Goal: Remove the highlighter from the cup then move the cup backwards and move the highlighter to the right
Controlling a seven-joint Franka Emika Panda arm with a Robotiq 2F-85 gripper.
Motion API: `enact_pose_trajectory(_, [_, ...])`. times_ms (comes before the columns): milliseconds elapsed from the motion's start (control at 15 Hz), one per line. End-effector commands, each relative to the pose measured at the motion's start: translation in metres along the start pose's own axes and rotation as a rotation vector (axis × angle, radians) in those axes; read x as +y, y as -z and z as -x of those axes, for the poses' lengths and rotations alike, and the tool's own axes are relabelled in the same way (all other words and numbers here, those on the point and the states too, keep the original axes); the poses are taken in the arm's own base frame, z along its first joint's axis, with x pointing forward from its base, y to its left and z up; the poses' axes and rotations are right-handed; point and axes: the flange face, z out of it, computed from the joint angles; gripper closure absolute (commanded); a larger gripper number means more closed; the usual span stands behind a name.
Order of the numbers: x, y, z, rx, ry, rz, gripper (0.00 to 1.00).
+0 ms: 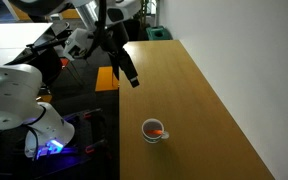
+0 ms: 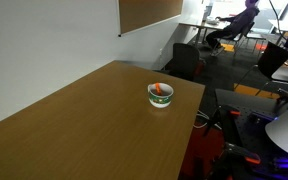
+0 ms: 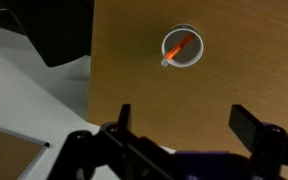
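Orange highlighter (image 3: 181,45) rests inside the white cup (image 3: 194,57), upper centre, on the table (image 3: 134,75); the gripper (image 3: 184,125) holds its jaws spread wide.

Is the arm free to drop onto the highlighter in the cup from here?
Probably yes: the arm hangs above the table with jaws open, and nothing lies between it and the highlighter lying in the cup.

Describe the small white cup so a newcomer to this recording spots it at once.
Find the long brown wooden table. Near its edge on the robot's side stands a small round white cup. A slim orange highlighter lying inside marks it out.
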Motion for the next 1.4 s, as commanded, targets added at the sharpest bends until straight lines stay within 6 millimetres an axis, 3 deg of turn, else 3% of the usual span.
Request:
enact_pose_trajectory(0, [-0.024,-0.015,-0.011,0.061,-0.139,-0.015,0.00])
enact_pose_trajectory(267, [-0.056,-0.039,-0.024,0.118,-0.326,0.012,0.00])
enact_pose_trajectory(600, [-0.092,-0.083,-0.040,0.111,-0.538,0.056,0.00])
enact_pose_trajectory(800, [-0.098,-0.111,-0.047,0.080,-0.661,0.043,0.00])
enact_pose_trajectory(1067, [-0.091,-0.152,-0.049,0.012,-0.785,0.055,0.00])
enact_pose_trajectory(1267, [-0.083,-0.184,-0.044,-0.057,-0.806,0.071,0.00])
enact_pose_trajectory(1333, [-0.081,-0.186,-0.043,-0.073,-0.792,0.074,0.00])
